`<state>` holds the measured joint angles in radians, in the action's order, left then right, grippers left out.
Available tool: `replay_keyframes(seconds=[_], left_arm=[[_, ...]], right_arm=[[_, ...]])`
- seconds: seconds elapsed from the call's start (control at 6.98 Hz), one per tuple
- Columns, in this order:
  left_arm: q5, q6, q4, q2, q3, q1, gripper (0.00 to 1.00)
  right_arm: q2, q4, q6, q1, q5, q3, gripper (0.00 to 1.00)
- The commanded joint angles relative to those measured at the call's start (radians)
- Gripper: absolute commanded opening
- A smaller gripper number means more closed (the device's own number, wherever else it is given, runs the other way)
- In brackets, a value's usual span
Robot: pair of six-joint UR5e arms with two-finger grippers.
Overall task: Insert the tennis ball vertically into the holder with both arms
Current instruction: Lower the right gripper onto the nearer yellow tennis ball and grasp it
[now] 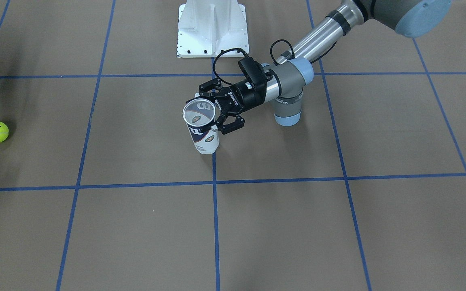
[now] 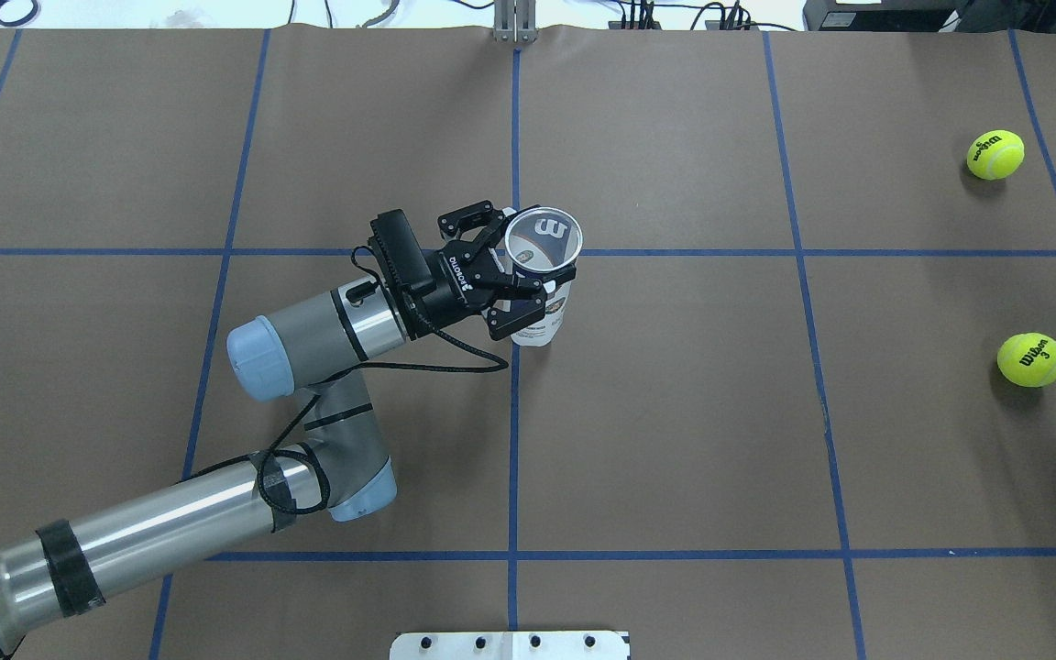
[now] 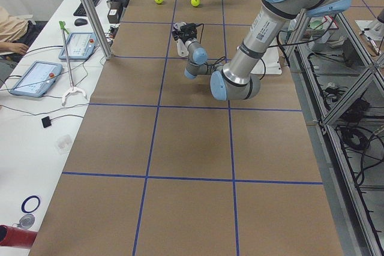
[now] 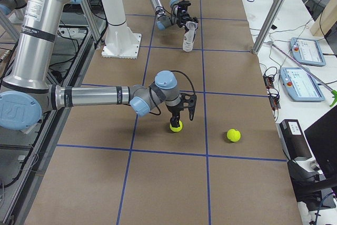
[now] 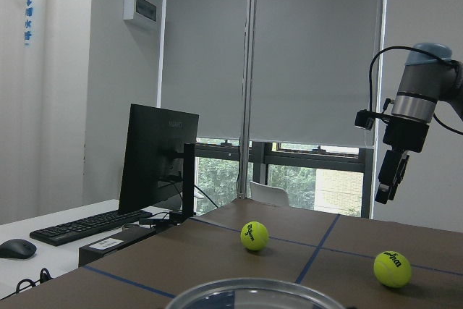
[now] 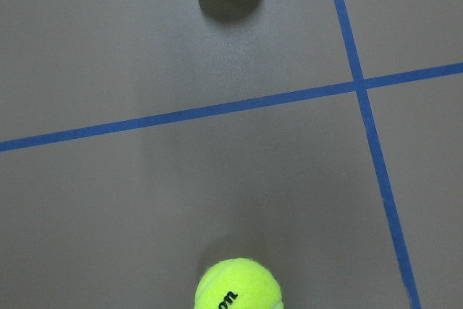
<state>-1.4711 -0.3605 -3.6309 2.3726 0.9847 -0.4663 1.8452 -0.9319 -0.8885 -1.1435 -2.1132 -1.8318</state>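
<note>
Here, my left arm [image 2: 326,335] reaches over the middle of the brown bench [image 2: 675,412]. My left jaws are clenched on the can [image 2: 550,307], one finger on each side of its upper wall, just under the metal rim. The can stands upright on the bench with its open mouth up. Its base is just beside a blue tape line [image 2: 513,440] that runs away from me.

The tennis ball [image 2: 1030,359], printed "Wilson 3", lies on the bench far out on my right, well apart from the can. My right arm [image 4: 89,97] stretches low along the bench toward it. My right jaws hang fingers-down over that ball, clear of it in the left wrist view. They are released.

A second ball [image 2: 995,154] lies near the first, farther from my base. The right wrist view looks straight down on both balls, the nearer one at its lower edge, with a tape line crossing between them. A white bracket [image 1: 212,28] stands at my edge of the bench, near the can.
</note>
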Motion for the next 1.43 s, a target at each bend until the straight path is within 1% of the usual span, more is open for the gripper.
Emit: replay_keyframes(seconds=[0.0,0.14,0.43,0.57,0.86,1.0,1.15,1.29], left_arm=[[0.0,0.0,0.0,0.0,0.0,0.0,0.8],[0.0,0.0,0.0,0.0,0.002,0.0,0.8],[0.0,0.0,0.0,0.0,0.0,0.001,0.8],[0.0,0.0,0.0,0.0,0.002,0.002,0.8],[0.0,0.0,0.0,0.0,0.002,0.002,0.8],[0.0,0.0,0.0,0.0,0.002,0.002,0.8],[0.0,0.0,0.0,0.0,0.0,0.002,0.8],[0.0,0.0,0.0,0.0,0.002,0.002,0.8]], right_arm=[[0.003,0.222,-0.081,0.1,0.097,0.118,0.99],[0.002,0.279,-0.105,0.126,0.119,0.147,0.99],[-0.003,0.282,-0.118,0.14,0.119,0.147,0.99],[-0.001,0.28,-0.121,0.168,0.127,0.15,0.99],[0.003,0.277,-0.11,0.227,0.186,0.167,1.0],[0.003,0.277,-0.106,0.246,0.202,0.177,1.0],[0.003,0.277,-0.099,0.254,0.225,0.177,0.97],[0.003,0.274,-0.098,0.255,0.234,0.178,0.37]])
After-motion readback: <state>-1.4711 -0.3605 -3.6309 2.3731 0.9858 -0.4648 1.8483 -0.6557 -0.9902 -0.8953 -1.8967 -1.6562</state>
